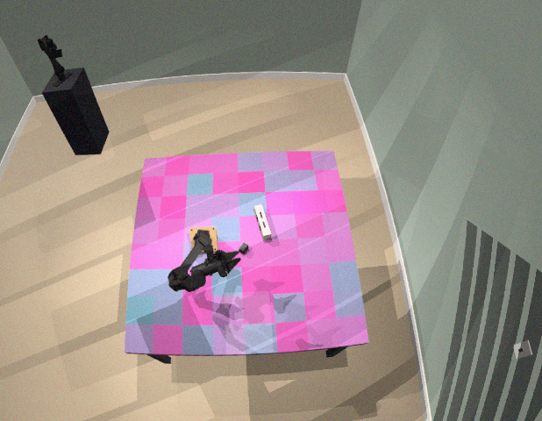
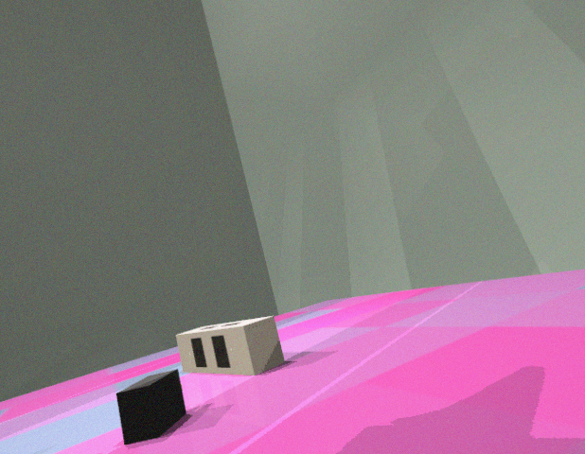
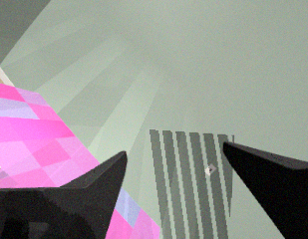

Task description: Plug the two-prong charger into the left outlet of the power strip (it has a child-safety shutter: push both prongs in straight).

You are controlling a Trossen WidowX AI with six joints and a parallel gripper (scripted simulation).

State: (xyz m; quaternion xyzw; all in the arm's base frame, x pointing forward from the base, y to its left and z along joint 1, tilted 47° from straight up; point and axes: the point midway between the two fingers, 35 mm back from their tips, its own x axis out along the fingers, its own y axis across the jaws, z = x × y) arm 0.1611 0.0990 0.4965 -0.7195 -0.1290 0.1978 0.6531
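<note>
The charger point(image 1: 243, 248) point(image 2: 150, 408) is a small black block on the table; its prongs cannot be made out. The power strip point(image 1: 262, 222) point(image 2: 266, 346) is a long off-white bar lying beyond it, with dark outlet marks on its top and two dark rectangles on one side in the exterior view. My gripper point(image 1: 238, 255) point(image 3: 173, 150) is open with nothing between its fingers. In the top view its fingertips appear just beside the charger, but the arm is raised and the wrist view looks out across the table to the wall. The gripper is outside the exterior view.
The table point(image 1: 317, 285) point(image 2: 430, 352) point(image 3: 49, 151) has a pink and blue patchwork top. My arm's base stands on a tan plate point(image 1: 196, 231) left of the strip. A black pedestal point(image 1: 78, 113) bearing another dark arm point(image 1: 53, 56) stands far off the table.
</note>
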